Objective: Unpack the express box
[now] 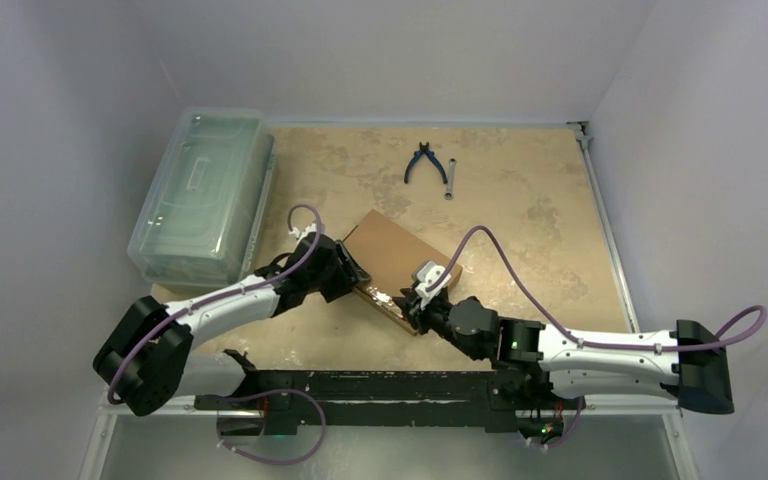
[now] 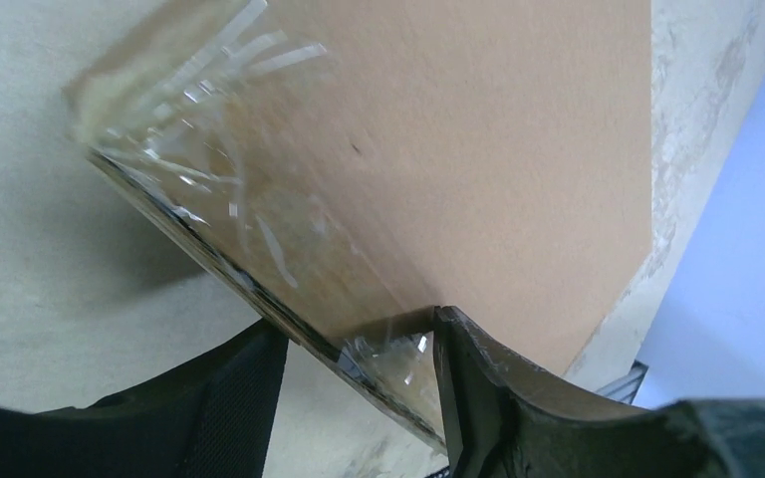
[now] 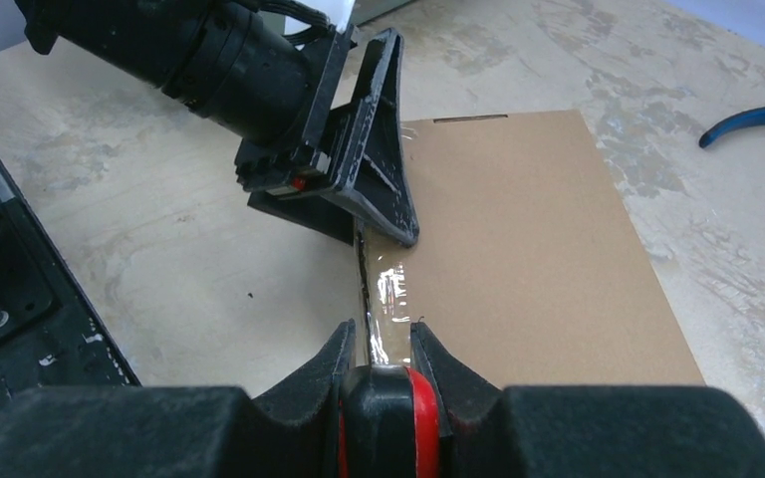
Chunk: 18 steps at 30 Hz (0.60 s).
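While the large clear plastic lidded bin (image 1: 200,195) sits well off to the left of the left claw (image 1: 358,277), that claw is down on the flat rectangular brown cardboard express box (image 1: 405,250). The express box lies flat on the mottled beige tabletop (image 1: 530,240), reaching from btwn the two claws to beyond them.

Left claw straddles the box's near-left edge. One black finger (image 2: 478,388) lies on the top face and the other (image 2: 209,408) is outside, against the side wall. W/ the edge btwn them, the claw is closing on the box.

Clear shiny tape (image 3: 388,289), wrinkled, runs along that same edge from the left claw toward the right claw (image 3: 383,351). Right claw is at the box's near corner, just right of the left claw. Its fingers are nearly together w/ a black-and-red tool held in the narrow gap, over the taped edge.

Beyond the right claw, well apart from it, lie blue-handled pliers (image 1: 423,163). Just right of them is a small grey metal piece (image 1: 450,182), too small to ID.
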Available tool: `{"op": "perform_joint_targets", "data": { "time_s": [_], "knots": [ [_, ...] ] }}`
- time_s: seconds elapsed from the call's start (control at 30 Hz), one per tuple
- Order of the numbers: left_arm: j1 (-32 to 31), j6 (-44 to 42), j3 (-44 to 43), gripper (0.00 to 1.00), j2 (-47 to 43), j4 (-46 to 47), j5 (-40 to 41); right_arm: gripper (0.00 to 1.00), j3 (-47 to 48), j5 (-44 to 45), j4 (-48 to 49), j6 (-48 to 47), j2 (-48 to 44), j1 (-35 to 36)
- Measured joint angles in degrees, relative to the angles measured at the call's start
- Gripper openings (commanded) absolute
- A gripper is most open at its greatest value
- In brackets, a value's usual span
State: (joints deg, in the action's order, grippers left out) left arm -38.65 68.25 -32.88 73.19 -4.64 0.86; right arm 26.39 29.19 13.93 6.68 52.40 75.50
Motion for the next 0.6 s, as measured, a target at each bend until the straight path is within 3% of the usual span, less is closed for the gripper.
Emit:
{"op": "perform_joint_targets", "data": {
  "time_s": [0.37, 0.6],
  "knots": [
    [7.6, -2.9, -0.3, 0.51, 3.1, 3.1, -3.3, 0.0, -0.1, 3.0, -0.7, 1.1, -0.5, 1.8],
    [11.3, -5.1, -1.4, 0.5, 5.6, 5.1, -4.9, 0.0, -5.3, 6.1, 5.7, 1.3, -3.4, 3.6]
  ]
}}
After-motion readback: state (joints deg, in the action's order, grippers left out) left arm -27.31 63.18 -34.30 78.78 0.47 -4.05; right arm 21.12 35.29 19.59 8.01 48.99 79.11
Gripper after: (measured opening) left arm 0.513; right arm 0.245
